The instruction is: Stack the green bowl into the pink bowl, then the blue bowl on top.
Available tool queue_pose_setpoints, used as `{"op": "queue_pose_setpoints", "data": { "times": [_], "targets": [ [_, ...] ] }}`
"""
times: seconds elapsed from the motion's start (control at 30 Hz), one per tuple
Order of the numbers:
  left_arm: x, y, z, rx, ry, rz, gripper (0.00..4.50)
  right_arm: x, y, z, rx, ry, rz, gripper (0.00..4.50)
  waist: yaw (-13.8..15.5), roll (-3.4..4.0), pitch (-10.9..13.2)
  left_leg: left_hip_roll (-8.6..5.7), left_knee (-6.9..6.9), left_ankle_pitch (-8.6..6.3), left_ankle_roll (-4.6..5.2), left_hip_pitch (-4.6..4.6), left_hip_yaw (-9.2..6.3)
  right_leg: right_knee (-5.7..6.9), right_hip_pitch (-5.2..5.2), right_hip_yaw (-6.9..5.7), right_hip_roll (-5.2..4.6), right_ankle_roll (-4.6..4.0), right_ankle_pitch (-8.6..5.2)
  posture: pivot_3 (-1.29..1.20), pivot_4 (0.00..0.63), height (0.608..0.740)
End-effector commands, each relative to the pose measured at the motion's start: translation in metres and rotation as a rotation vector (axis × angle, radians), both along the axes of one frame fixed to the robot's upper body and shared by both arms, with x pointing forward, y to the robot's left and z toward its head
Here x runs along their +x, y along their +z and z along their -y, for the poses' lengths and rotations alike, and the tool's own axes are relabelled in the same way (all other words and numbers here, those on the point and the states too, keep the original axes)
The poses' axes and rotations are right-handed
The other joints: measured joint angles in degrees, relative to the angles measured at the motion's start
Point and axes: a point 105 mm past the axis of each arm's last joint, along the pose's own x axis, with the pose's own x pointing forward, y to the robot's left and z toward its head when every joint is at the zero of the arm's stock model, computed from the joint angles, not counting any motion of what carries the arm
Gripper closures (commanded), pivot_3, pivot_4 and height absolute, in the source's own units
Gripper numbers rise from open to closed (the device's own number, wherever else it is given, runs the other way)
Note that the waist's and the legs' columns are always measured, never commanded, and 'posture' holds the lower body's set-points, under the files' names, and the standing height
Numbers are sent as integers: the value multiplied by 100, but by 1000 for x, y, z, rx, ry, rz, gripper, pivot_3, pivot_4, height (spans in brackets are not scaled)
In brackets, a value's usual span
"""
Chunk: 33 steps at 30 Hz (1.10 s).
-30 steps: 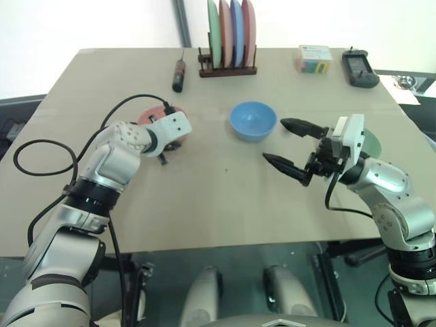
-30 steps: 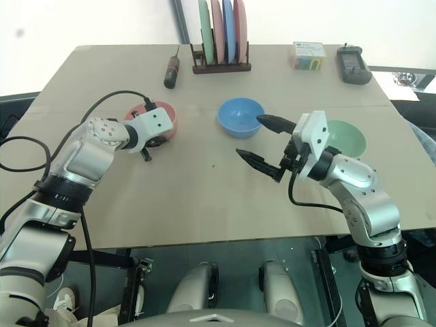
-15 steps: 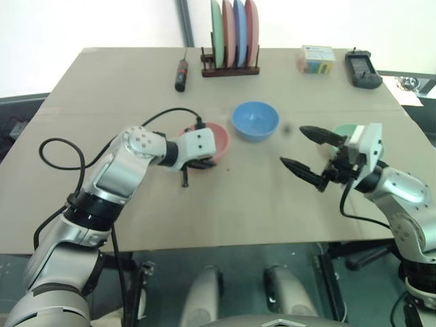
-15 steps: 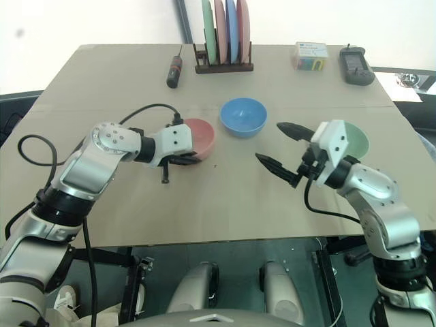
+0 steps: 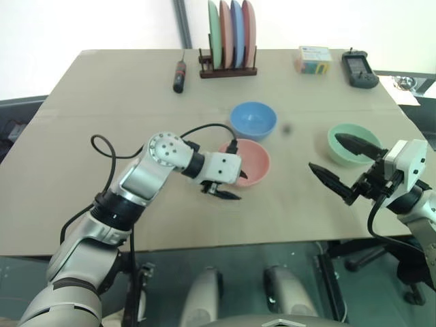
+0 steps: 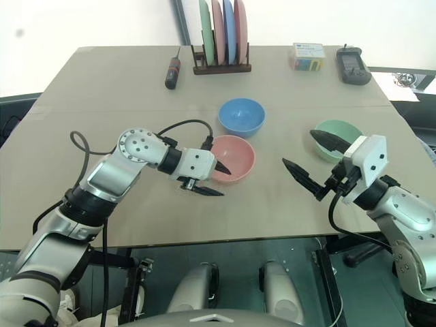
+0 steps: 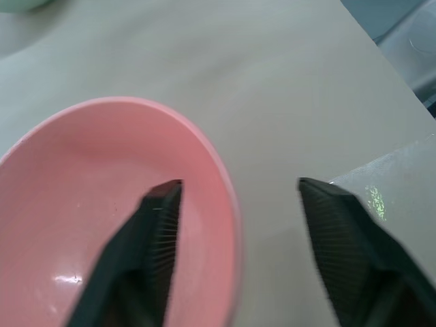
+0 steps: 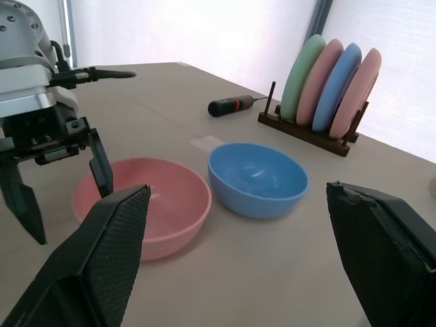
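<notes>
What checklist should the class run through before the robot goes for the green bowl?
1. Pink bowl upright on the table: ok.
2. Left tool released: ok, open, one finger inside the pink bowl's rim, one outside.
3. Right tool ready: ok, open, holding nothing.
4. Green bowl upright, nothing in it: ok, just behind the right tool.
5. Blue bowl out of the way: ok, behind the pink bowl, apart from it.
6. Left tool out of the pink bowl: not ok.
</notes>
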Motion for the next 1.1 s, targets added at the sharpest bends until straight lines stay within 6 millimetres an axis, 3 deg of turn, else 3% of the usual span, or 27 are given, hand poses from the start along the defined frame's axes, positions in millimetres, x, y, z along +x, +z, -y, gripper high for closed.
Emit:
{"op": "queue_pose_setpoints", "data": {
  "times": [0.03, 0.13, 0.2, 0.23, 0.27, 0.37, 0.43, 0.53, 0.77, 0.83, 0.97, 1.1],
  "targets": [
    [2, 30, -9, -92, 69, 48, 64, 4, 3, 5, -52, -49, 10, 189, -12, 0, 0, 0, 0, 0, 0, 0, -1, 0, 0, 0, 0, 0, 0, 0, 150, 740],
    [-7, 42, -32, -167, 184, -67, 64, 23, -11, 20, -184, -180, -35, 189, -44, 1, 0, 1, -1, 0, 0, 0, 1, -1, 0, 1, 0, 0, -1, 0, 150, 740],
    [-22, 60, -37, -407, 151, -213, 64, 44, -24, 38, -296, -320, -82, 189, -41, 4, 0, 3, -2, 0, 0, 3, 3, 2, -2, 2, 0, -5, -4, 0, 150, 740],
    [-23, 67, -42, -500, 147, -153, 64, 52, -29, 43, -330, -348, -97, 189, -48, 5, -1, 3, -1, 0, 0, 6, 5, 2, -2, 2, 0, -14, -10, 0, 150, 740],
    [-16, 77, -52, -551, 171, 112, 64, 60, -36, 45, -333, -335, -152, 189, -42, 6, -1, 3, -1, 0, 0, 6, 7, 2, -1, 2, -2, -16, -12, 0, 150, 740],
    [-26, 77, -74, -627, 213, -33, 64, 81, -52, 52, -348, -335, -272, 189, -31, -1, 2, 4, 2, 0, 0, 7, 8, 1, 0, 3, -1, -34, 0, 0, 150, 740],
    [-37, 75, -77, -631, 165, -95, 64, 96, -58, 58, -365, -365, -315, 189, 1, -1, 3, 5, 2, 0, 0, 4, 2, 2, -1, -1, 1, -33, 0, 0, 150, 740],
    [-40, 77, -76, -665, 180, -108, 0, 108, -65, 62, -377, -363, -376, 872, 8, 1, 3, 0, 1, 0, 0, 2, 8, -4, 0, 0, -6, -33, 0, 0, 150, 740],
    [-50, 80, -73, -714, 202, -171, 0, 118, -66, 64, -379, -377, -416, 4010, -13, 0, 4, -1, -7, 0, 0, -5, 3, -13, -2, -2, -7, -15, 11, 0, 150, 740],
    [-52, 82, -71, -737, 194, -192, 0, 118, -67, 64, -383, -382, -419, 4475, -22, 0, 4, -1, -6, 0, 0, -2, 4, -10, -2, -2, -6, -15, 11, 0, 150, 740],
    [-51, 83, -71, -765, 194, -199, 0, 119, -61, 61, -394, -383, -381, 4475, -28, 1, 3, 0, -5, 0, 0, 2, 4, -6, -1, -2, -5, -15, 11, 0, 150, 740],
    [-47, 83, -75, -789, 213, -95, 0, 108, -41, 36, -381, -262, -292, 4475, -26, 2, 4, 0, -5, 0, 0, 0, 5, -7, -2, -1, -5, -15, 11, 0, 150, 740]
  ]
}}
